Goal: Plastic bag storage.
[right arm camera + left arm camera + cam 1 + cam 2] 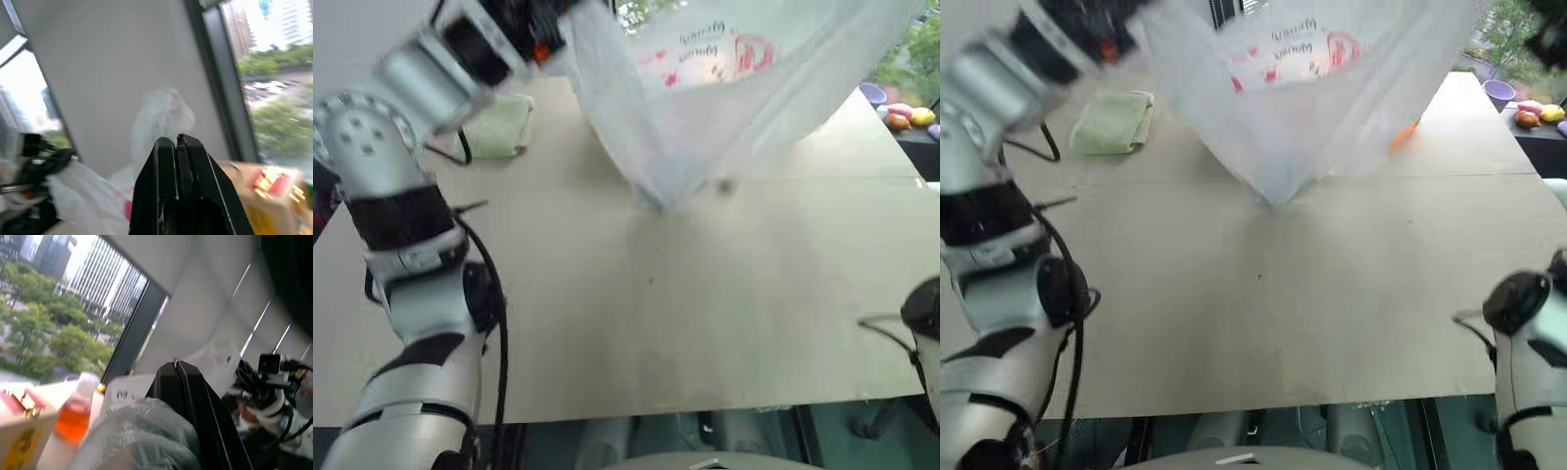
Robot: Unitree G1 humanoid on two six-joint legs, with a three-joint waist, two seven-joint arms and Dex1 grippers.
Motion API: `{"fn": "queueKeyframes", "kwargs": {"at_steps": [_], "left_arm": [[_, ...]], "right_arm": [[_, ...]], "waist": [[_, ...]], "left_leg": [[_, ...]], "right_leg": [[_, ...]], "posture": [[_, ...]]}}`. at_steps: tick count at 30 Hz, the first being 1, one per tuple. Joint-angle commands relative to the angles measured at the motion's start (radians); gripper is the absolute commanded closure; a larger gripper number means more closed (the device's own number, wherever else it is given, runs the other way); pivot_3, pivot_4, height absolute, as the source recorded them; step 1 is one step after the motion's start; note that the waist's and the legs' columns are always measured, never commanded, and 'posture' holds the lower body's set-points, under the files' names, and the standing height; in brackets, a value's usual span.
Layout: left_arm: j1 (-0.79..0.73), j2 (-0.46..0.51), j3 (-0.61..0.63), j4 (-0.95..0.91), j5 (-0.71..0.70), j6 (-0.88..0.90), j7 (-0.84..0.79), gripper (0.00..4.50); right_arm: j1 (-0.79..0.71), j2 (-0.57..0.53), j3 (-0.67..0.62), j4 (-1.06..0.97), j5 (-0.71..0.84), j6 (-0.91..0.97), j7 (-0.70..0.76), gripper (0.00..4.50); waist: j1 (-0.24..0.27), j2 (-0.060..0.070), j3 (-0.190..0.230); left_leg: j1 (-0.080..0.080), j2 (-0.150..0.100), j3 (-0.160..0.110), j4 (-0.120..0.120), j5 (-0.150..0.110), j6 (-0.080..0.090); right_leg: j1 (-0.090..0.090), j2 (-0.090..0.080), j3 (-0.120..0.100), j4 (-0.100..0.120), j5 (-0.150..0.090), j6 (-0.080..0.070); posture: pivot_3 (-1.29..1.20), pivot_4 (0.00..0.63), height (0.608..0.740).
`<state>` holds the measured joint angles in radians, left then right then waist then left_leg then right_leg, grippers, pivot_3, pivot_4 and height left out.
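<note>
Both jaws pinched shut on the bag (1302,108), we hold it stretched above the table (1332,294); folding and stowing remain undone, we judge.

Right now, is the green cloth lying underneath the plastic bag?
No, the folded green cloth lies on the table off to the side of the raised plastic bag.
</note>
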<state>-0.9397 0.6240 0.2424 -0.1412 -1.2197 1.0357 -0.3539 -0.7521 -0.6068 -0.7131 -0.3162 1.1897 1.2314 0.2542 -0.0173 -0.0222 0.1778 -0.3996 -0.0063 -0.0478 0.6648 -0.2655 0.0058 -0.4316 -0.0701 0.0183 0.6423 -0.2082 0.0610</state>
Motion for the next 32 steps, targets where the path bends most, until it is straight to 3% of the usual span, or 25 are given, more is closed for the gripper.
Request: {"fn": "queueKeyframes", "kwargs": {"at_steps": [1, 2, 4, 5, 9, 13, 15, 18, 26, 32], "left_arm": [[0.250, 0.011, -0.137, -0.272, 0.221, -0.144, -0.040, 4.50], [0.341, 0.047, -0.192, -0.311, 0.316, -0.213, -0.102, 4.50], [0.460, 0.067, -0.219, -0.338, 0.376, -0.291, -0.212, 4.50], [0.507, 0.022, -0.167, -0.320, 0.334, -0.299, -0.191, 3.98], [0.720, 0.022, -0.135, -0.349, 0.430, -0.423, -0.253, 2.27], [1.047, 0.088, 0.015, -0.392, 0.451, -0.504, -0.409, 0.35], [1.152, 0.112, 0.087, -0.366, 0.451, -0.517, -0.458, 0.31], [1.222, 0.124, 0.123, -0.333, 0.476, -0.549, -0.503, 0.31], [1.272, 0.104, 0.063, -0.431, 0.513, -0.575, -0.527, 0.31], [1.338, 0.095, 0.101, -0.401, 0.538, -0.637, -0.580, 0.31]], "right_arm": [[0.294, 0.084, 0.084, -0.287, -0.016, -0.054, -0.054, 4.46], [0.398, 0.083, 0.144, -0.350, -0.076, -0.084, -0.037, 4.46], [0.550, 0.042, 0.266, -0.424, -0.214, -0.165, 0.015, 4.46], [0.633, 0.009, 0.321, -0.447, -0.285, -0.232, 0.077, 3.95], [0.865, -0.061, 0.355, -0.460, -0.442, -0.443, 0.253, 2.17], [1.120, -0.089, 0.135, -0.495, -0.418, -0.558, 0.447, 0.14], [1.216, -0.087, 0.053, -0.476, -0.442, -0.619, 0.515, 0.05], [1.294, -0.091, 0.027, -0.404, -0.538, -0.722, 0.579, 0.05], [1.078, -0.200, 0.135, -0.030, -0.686, -0.905, 0.674, 0.05], [0.911, -0.261, 0.231, 0.084, -0.720, -0.943, 0.724, 0.05]], "waist": [[0.001, 0.003, 0.001], [0.001, 0.006, 0.003], [-0.002, 0.007, 0.003], [-0.001, 0.006, 0.003], [0.003, 0.006, 0.002], [0.002, 0.005, 0.002], [0.004, 0.005, 0.002], [0.008, 0.002, 0.000], [0.000, 0.001, 0.000], [0.004, 0.003, 0.000]], "left_leg": [[-0.002, 0.000, 0.000, 0.001, 0.000, 0.000], [-0.004, -0.001, 0.001, 0.002, 0.000, 0.000], [-0.006, -0.002, 0.008, 0.003, 0.000, 0.000], [-0.005, -0.002, 0.012, 0.004, 0.000, 0.000], [0.005, 0.002, 0.012, 0.005, -0.002, 0.005], [0.013, 0.005, 0.014, 0.005, -0.003, 0.005], [0.017, 0.009, 0.015, 0.005, -0.003, 0.005], [0.019, 0.010, 0.014, 0.005, -0.003, 0.005], [0.021, 0.013, 0.015, 0.008, -0.003, 0.005], [0.020, 0.013, 0.015, 0.004, -0.004, 0.005]], "right_leg": [[-0.002, 0.000, 0.002, 0.001, 0.000, 0.000], [-0.007, -0.001, 0.006, 0.001, 0.000, 0.001], [-0.013, 0.000, 0.012, 0.004, 0.000, 0.001], [-0.013, 0.000, 0.012, 0.005, 0.000, 0.001], [-0.001, 0.004, 0.010, 0.000, 0.000, 0.001], [0.007, 0.006, 0.012, -0.001, -0.005, 0.001], [0.010, 0.008, 0.011, -0.002, -0.006, 0.001], [0.012, 0.009, 0.010, -0.002, -0.006, 0.001], [0.017, 0.006, 0.010, -0.007, -0.005, 0.001], [0.015, 0.013, 0.009, -0.006, -0.004, -0.006]], "posture": [[0.00, 0.150, 0.740], [0.00, 0.150, 0.740], [0.00, 0.150, 0.740], [0.00, 0.150, 0.740], [0.00, 0.150, 0.740], [0.00, 0.150, 0.740], [0.00, 0.150, 0.740], [0.00, 0.150, 0.740], [0.00, 0.150, 0.740], [0.00, 0.150, 0.740]]}}
